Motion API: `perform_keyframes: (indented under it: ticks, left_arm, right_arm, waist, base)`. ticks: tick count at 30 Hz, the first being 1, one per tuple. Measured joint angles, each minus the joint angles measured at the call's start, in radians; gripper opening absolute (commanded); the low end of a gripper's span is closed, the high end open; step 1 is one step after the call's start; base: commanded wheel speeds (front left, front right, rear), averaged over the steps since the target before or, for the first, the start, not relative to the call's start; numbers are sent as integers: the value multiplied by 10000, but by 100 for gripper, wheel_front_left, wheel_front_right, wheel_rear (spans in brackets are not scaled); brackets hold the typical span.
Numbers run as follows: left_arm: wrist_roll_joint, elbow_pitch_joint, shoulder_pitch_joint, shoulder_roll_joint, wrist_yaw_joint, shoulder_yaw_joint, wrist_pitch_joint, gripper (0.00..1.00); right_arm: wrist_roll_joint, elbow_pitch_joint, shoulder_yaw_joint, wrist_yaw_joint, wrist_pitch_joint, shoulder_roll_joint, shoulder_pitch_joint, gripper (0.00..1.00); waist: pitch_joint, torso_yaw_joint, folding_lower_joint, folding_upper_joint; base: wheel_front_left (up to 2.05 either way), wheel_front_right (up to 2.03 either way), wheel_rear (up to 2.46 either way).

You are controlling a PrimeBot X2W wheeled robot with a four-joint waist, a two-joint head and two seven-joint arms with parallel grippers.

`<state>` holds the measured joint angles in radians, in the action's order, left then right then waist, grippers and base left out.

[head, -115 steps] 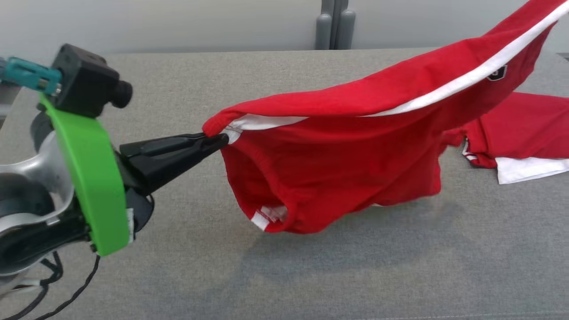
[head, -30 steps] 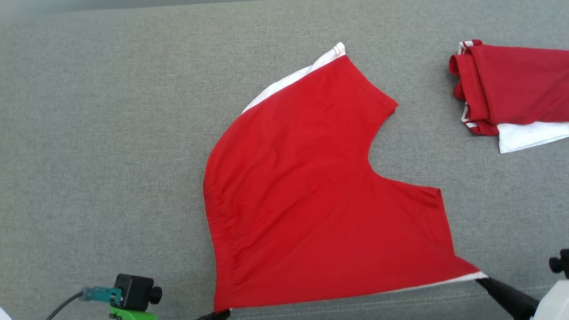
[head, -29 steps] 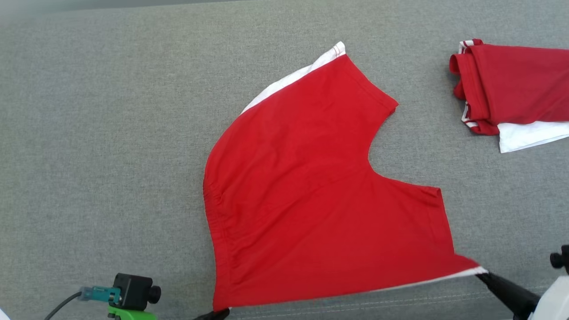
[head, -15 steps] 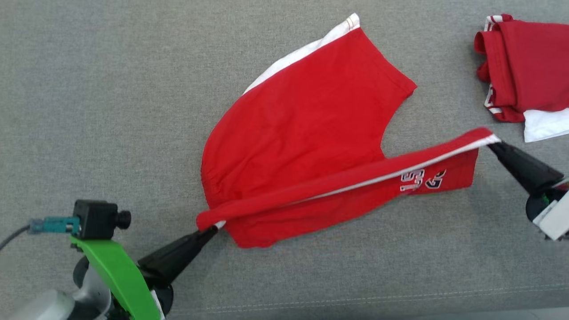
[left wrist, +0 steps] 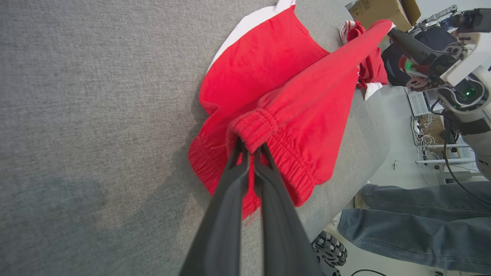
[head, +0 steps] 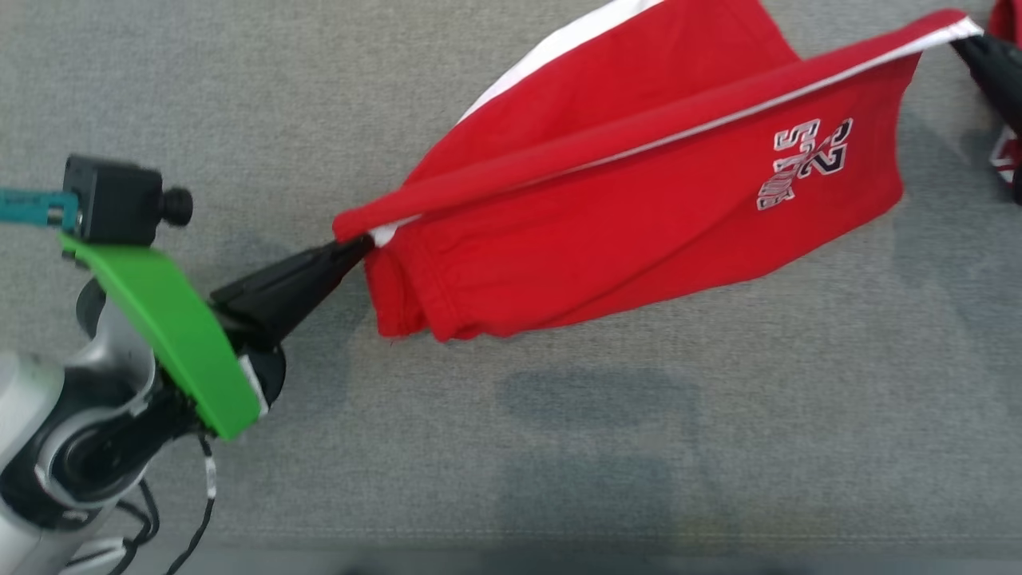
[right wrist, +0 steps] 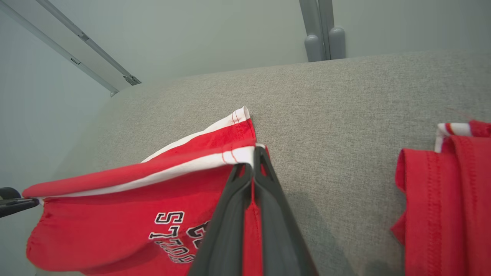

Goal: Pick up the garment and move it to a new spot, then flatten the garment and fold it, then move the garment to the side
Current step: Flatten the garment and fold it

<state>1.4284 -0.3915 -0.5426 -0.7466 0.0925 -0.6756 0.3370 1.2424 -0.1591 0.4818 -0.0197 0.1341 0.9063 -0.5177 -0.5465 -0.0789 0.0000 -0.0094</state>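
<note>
On red garment [head: 559, 255], white "BULLS" lettering [head: 806, 164]

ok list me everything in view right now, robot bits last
shorts: 1, red with white stripe and lettering, partly lifted above the surface
second garment: 1, red and white, bunched on the surface to the robot's right
padded surface: 1, grey, under both garments
cardboard box: 1, brown, past the surface's far end
rounded posts: 2, grey, behind the surface
person's legs: blue jeans, beside the surface
wrist camera: 1, black on green bracket, left arm
left fingers: 2, black, shut on the waistband corner
right fingers: 2, black, shut on the striped hem corner
</note>
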Motion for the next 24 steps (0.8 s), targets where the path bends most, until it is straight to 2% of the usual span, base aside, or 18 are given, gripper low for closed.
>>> perform_keyframes:
  ticks: [4,14,20,24]
  left_arm:
    - [4,708,-714,566,44,-48,314,0]
    - [-2,2159,-1508,1262,144,-217,600,0]
    - [-117,2694,-1941,1672,146,-282,683,0]
    - [-221,3216,-2140,1747,150,-286,671,0]
  right_arm:
    - [-462,552,203,-6,117,-424,-806,0]
    - [-930,1264,825,36,384,-1701,-2221,0]
    - [-1229,1975,890,104,458,-1789,-2611,0]
    - [-1457,2318,1011,109,485,-1837,-2900,0]
  waist:
    - [-296,-396,0,0]
    - [-733,-1005,0,0]
    - [-797,-1040,0,0]
    - [-793,-1018,0,0]
  base:
    - [0,0,0]
    - [0,0,0]
    - [0,0,0]
    - [0,0,0]
